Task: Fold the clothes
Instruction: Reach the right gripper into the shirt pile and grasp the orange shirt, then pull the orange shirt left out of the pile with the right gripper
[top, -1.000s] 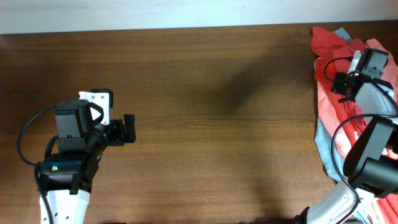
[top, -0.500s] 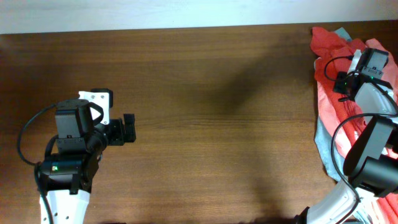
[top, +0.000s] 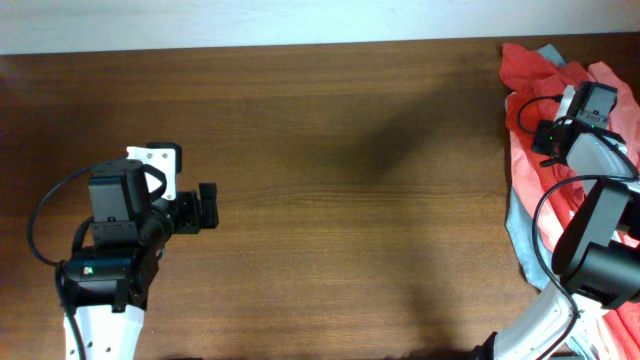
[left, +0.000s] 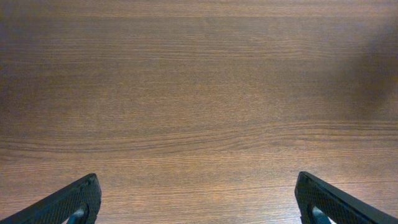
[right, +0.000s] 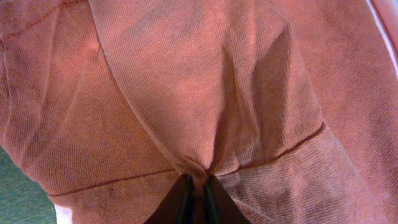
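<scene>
The brown wooden table (top: 340, 190) is bare across its middle. The clothes (top: 520, 70) lie in a crumpled heap at its far right edge, with red and pink layers over a grey-blue one. At the near left, the left gripper (top: 205, 208) hovers over bare wood, jaws spread wide and holding nothing. The right gripper (right: 198, 186) is down in the heap, jaws pinched shut on a small ridge of the orange-red shirt (right: 186, 81) beside a seam. The cotton looks light, limp and easily bunched. A hemmed edge or corner is likely the better place to grip.

Matt grained wood table (top: 330, 200); soft, fine-knit cloth clothes (right: 186, 93).
</scene>
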